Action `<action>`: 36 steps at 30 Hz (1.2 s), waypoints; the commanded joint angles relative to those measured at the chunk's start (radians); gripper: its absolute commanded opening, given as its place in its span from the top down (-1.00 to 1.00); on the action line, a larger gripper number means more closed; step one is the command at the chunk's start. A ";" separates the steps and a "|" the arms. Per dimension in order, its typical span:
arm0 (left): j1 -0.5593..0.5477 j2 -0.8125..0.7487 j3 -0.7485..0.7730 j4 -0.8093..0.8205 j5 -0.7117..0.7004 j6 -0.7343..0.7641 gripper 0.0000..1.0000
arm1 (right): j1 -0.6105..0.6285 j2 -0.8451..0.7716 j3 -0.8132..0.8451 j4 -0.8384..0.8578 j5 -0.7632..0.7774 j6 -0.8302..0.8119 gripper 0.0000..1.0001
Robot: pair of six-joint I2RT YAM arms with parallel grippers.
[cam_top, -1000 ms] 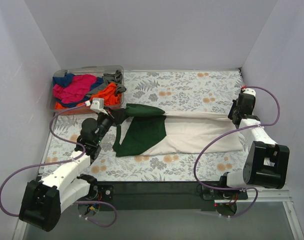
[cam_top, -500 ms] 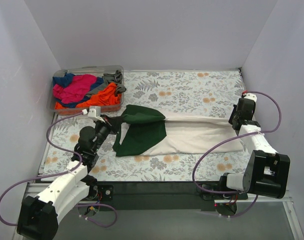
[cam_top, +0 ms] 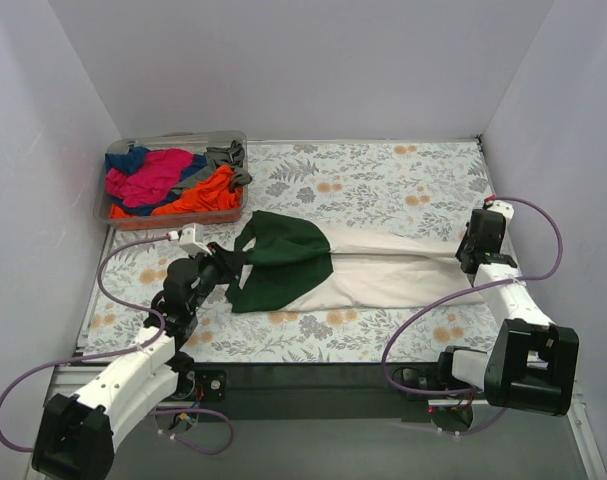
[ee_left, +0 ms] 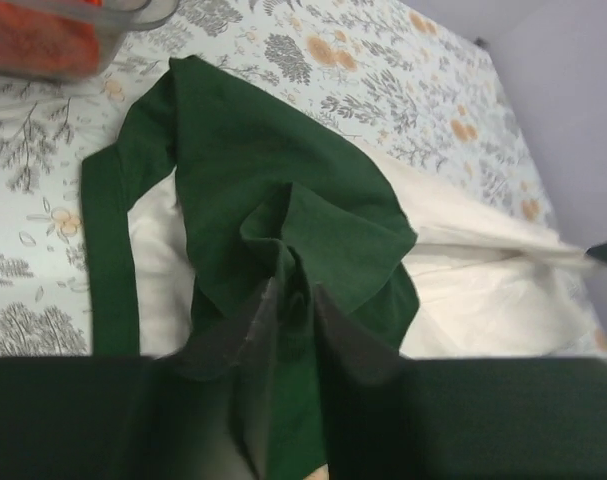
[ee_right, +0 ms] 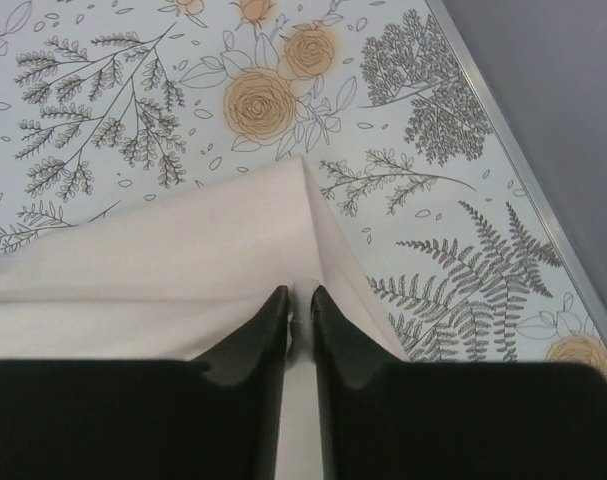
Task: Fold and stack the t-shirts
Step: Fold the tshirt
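Observation:
The cream t-shirt (cam_top: 393,275) lies folded lengthwise across the floral table, its dark green sleeve (cam_top: 283,262) bunched at the left end. My left gripper (cam_top: 233,263) is shut on a ridge of that green cloth, which shows pinched between the fingers in the left wrist view (ee_left: 295,292). At the right end, my right gripper (cam_top: 467,250) holds the cream hem corner; in the right wrist view (ee_right: 300,300) a thin fold of cream cloth (ee_right: 183,260) sits between the nearly touching jaws. More t-shirts, magenta (cam_top: 153,172) and orange (cam_top: 209,190), lie heaped in the bin.
A clear plastic bin (cam_top: 175,137) stands at the back left corner of the table. Grey walls close in the left, back and right sides. The right gripper is close to the table's right edge (ee_right: 523,170). A dark strip runs along the near edge between the arm bases.
Both grippers have come toward the near edge, the left one also lower, carrying the shirt's lifted edge with them. The stretched cloth now lies flatter on the table.

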 commanded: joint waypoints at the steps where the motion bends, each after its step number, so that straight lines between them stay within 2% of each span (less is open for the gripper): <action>1: -0.007 -0.061 -0.001 -0.112 -0.120 -0.058 0.47 | 0.006 -0.065 -0.012 -0.027 0.098 0.038 0.61; 2: -0.011 -0.092 -0.001 -0.126 -0.139 -0.061 0.34 | 0.007 -0.082 -0.013 -0.039 0.113 0.044 0.33; 3: -0.012 -0.106 -0.002 -0.146 -0.157 -0.063 0.27 | 0.013 -0.099 -0.015 -0.042 0.142 0.047 0.20; 4: -0.014 -0.118 -0.002 -0.152 -0.181 -0.067 0.11 | 0.015 -0.137 -0.016 -0.042 0.152 0.050 0.04; 8: -0.021 -0.127 0.022 -0.162 -0.224 -0.058 -0.16 | 0.030 -0.223 -0.015 -0.035 0.137 0.046 -0.10; 10: -0.032 -0.095 0.042 -0.114 -0.222 -0.047 -0.19 | 0.038 -0.242 -0.018 -0.012 0.048 0.035 -0.12; 14: -0.108 0.130 0.123 -0.018 -0.223 -0.012 -0.25 | 0.070 -0.195 -0.012 0.044 -0.087 0.021 -0.14; 16: -0.191 0.216 0.165 0.024 -0.272 0.017 -0.33 | 0.122 -0.153 -0.013 0.071 -0.141 0.020 -0.14; 18: -0.230 0.326 0.218 0.039 -0.297 0.025 -0.39 | 0.231 -0.121 -0.010 0.134 -0.179 0.010 -0.14; 20: -0.238 0.396 0.232 0.050 -0.317 0.029 -0.42 | 0.280 -0.067 0.013 0.171 -0.207 0.001 -0.15; 27: -0.239 0.443 0.225 0.092 -0.364 0.048 -0.48 | 0.496 0.100 0.094 0.343 -0.472 -0.022 -0.14; 31: -0.219 0.388 0.222 0.043 -0.435 0.038 -0.65 | 0.601 0.285 0.216 0.407 -0.583 -0.045 -0.14; 36: -0.089 0.356 0.205 0.006 -0.343 0.005 -0.68 | 0.726 0.483 0.451 0.412 -0.650 -0.117 -0.14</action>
